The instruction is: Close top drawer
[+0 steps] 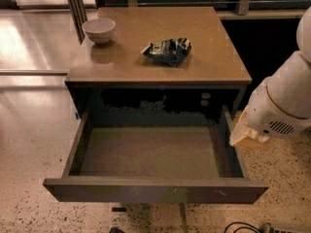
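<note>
Speckled stone floor (29, 178) runs under everything, with a glossier pale stretch off to the left and a dark rail across the back. A brown counter (214, 57) stands in the middle of my view. On its top, near the back left corner, sits a small pale bowl (99, 29), upright. A crumpled dark snack bag (166, 51) lies near the middle of the top, well apart from the bowl.

Below the counter top, the top drawer (146, 191) is pulled far out toward me. Its long flat dark front is the nearest part, with a few faint pale marks toward its right end. The olive-brown inner floor is bare, and behind it the cabinet opening is dark.

My arm (286, 96), white and rounded, comes in from the right edge. My hand (246, 136), the pale beige piece at its lower end, hangs just outside the drawer's right side wall, about midway along it and very close to its top edge; whether it touches the wall I cannot tell. Whether the hand is spread or pressed together I cannot tell either. It holds nothing that I can see.

A dark cable (240, 225) lies on the floor at the lower right.
</note>
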